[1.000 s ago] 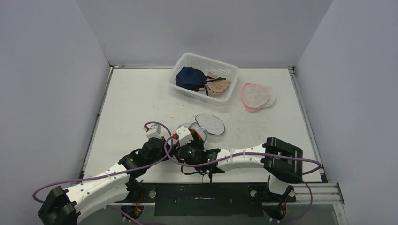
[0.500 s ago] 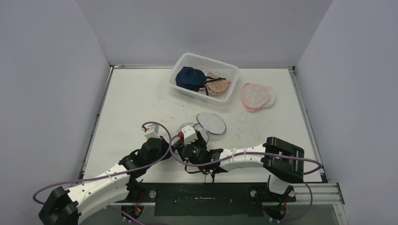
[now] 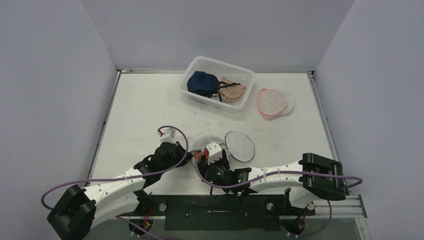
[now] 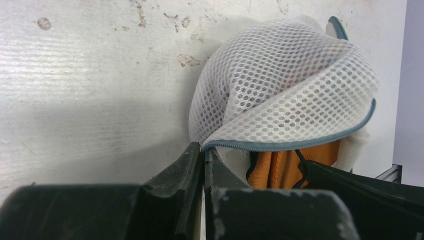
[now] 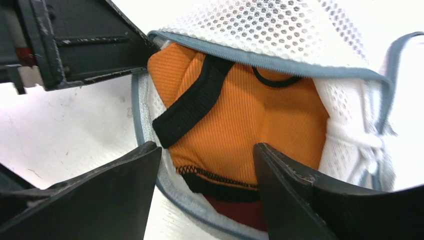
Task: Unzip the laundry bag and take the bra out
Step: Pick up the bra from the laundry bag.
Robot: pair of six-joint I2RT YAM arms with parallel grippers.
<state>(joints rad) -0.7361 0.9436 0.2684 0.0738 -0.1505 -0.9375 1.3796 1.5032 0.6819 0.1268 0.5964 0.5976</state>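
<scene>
The white mesh laundry bag (image 4: pixel 280 95) with a grey-blue zipper rim lies open near the table's front; its round flap (image 3: pixel 239 146) is folded out to the right. An orange bra with black straps (image 5: pixel 250 115) sits inside the opening and also shows in the left wrist view (image 4: pixel 280 167). My left gripper (image 4: pixel 203 150) is shut on the bag's zipper edge, holding the upper mesh raised. My right gripper (image 5: pixel 207 165) is open, one finger on each side of the bra's lower edge, at the bag's mouth. From above, both grippers (image 3: pixel 200 154) meet at the bag.
A white plastic basket (image 3: pixel 235 102) at the back holds a dark blue garment and a beige one. A pink-rimmed mesh bag (image 3: pixel 274 101) lies to its right. The table's front edge is just behind both wrists.
The bag and its round flap have shifted right and toward the front edge. Both wrists moved with it, and the right gripper now sits at the bag's mouth.
</scene>
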